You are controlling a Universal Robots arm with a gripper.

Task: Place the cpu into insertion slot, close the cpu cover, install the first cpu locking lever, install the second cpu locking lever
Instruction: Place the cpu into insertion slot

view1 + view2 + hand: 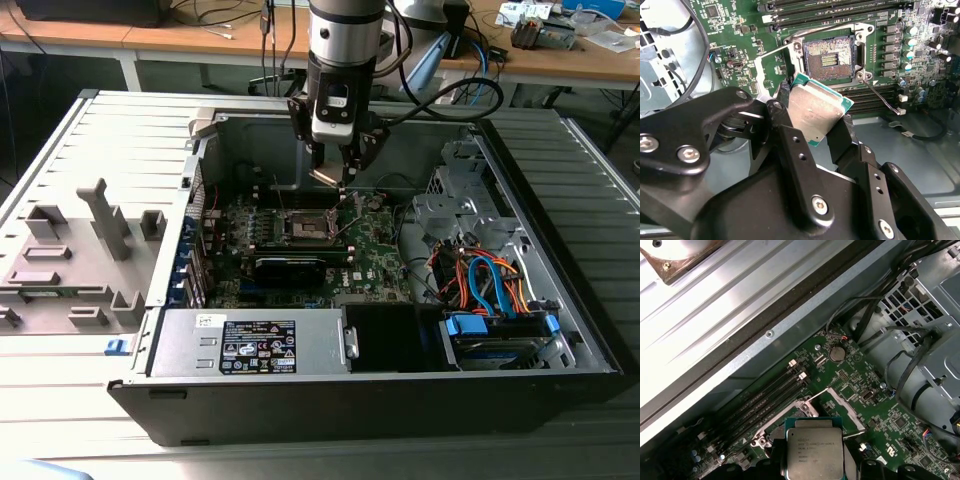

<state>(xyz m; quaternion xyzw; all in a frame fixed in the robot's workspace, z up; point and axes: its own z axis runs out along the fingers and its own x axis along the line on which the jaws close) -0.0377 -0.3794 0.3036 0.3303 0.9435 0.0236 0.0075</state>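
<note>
Gripper pinching the cpu by two opposite edges, chip tilted, held in the air at upper centre of the exterior view. Insertion slot just below it in frame, uncovered, dark centre empty. Chip probably light, stiff and slick-topped, with a fragile underside. Edges look the safe hold.

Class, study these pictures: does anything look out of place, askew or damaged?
The small silvery-grey square cpu is held tilted in the black end effector, not seated in the open metal-rimmed insertion slot; its top looks smeared.
</note>
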